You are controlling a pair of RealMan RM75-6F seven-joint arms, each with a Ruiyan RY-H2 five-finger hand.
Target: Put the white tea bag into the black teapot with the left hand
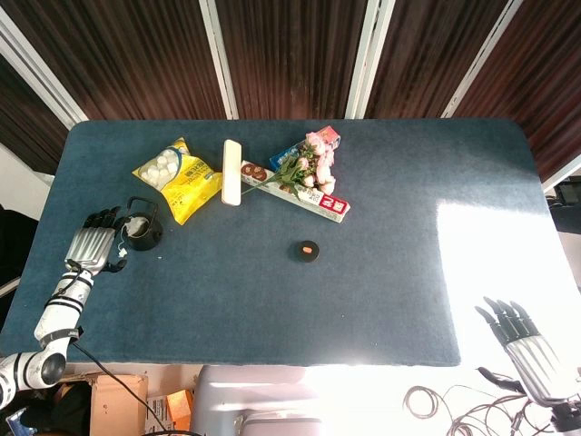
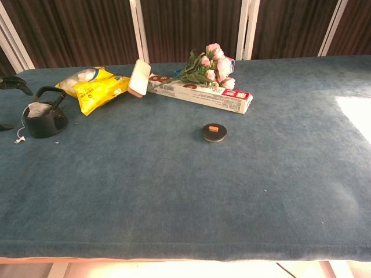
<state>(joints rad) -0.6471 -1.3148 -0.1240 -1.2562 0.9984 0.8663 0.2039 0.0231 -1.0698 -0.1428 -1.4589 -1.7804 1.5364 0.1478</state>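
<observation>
The small black round teapot with a hoop handle [image 2: 44,119] sits just to the right of the silver left hand [image 1: 91,245], whose fingers are spread apart and hold nothing. The white tea bag [image 2: 38,110] lies inside the teapot's open mouth, and its thin string hangs over the rim down to a small tag on the blue table cloth [image 2: 174,191] between teapot and hand. Farther right of the hand lies a yellow snack bag [image 1: 180,177], and beyond it a flat black round lid with an orange spot [image 1: 308,250]. The right hand [image 1: 526,343] hangs off the table's near edge, well apart, fingers splayed and empty.
</observation>
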